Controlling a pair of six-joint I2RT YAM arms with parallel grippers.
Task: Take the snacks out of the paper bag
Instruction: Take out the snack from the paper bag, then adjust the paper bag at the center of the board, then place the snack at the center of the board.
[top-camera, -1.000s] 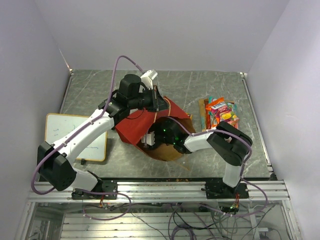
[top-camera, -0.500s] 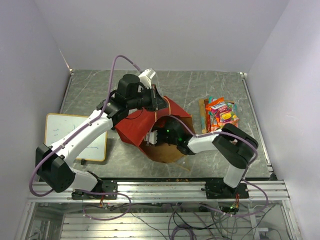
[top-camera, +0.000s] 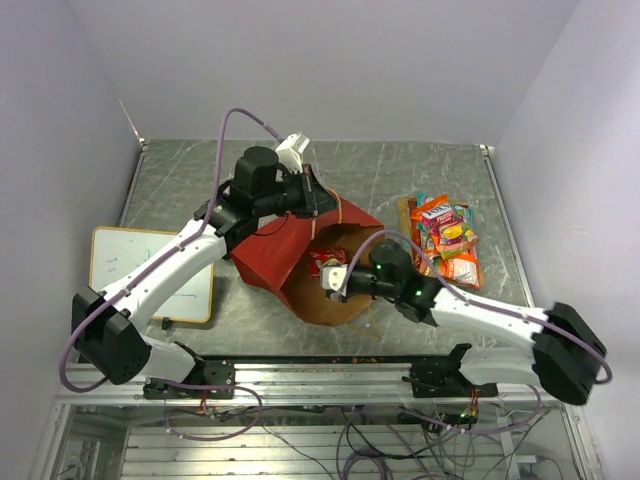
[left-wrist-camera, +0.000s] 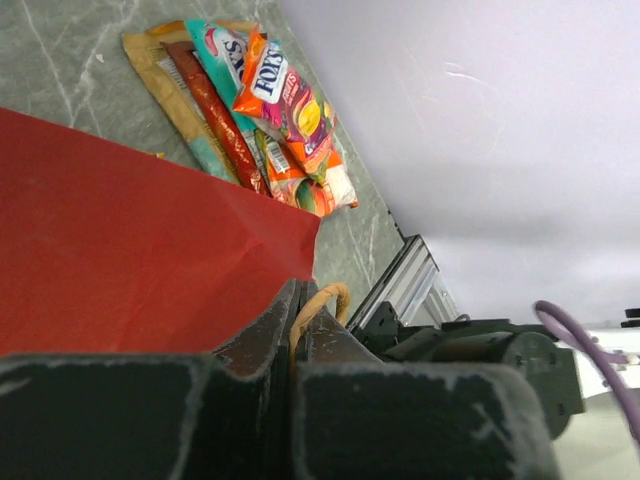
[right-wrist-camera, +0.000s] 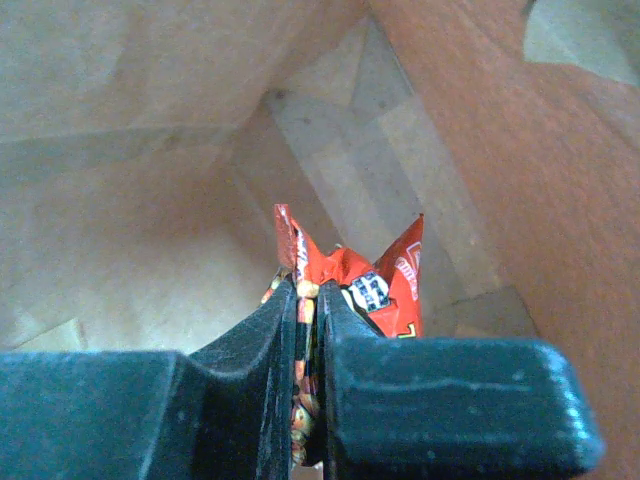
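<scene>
A second ago the right gripper (top-camera: 335, 278) was deep inside the paper bag (top-camera: 268, 258) with its jaws apart. Since then they have pinched together on the top edge of a red snack packet (top-camera: 325, 262), and the arm has drawn back toward its own side. The packet now hangs from the fingertips just inside the bag's mouth. In the right wrist view the crumpled red foil (right-wrist-camera: 365, 285) sticks up just ahead of the narrow jaws, with brown kraft wall (right-wrist-camera: 140, 150) on both sides and beyond it. I judge this to mean that the grasp is made and the lift-out is under way. The packet is not yet clear of the opening.

The left gripper (top-camera: 318, 200) has not moved off its job. Its jaws are closed on the cord handle (left-wrist-camera: 318, 300) at the rim, holding the mouth up and open. The bag's red outer side (left-wrist-camera: 120, 250) falls away below its fingers.

Beyond the right gripper, on the far side from the bag, a pile of snacks (top-camera: 445, 238) lies on the table (top-camera: 420, 165). It holds orange, multicoloured and long red packets overlapping one another, and it is close beside the bag.

Past the held packet the bag's floor looks bare, but the fingers hide the nearer part, so I cannot tell whether anything else remains inside.
</scene>
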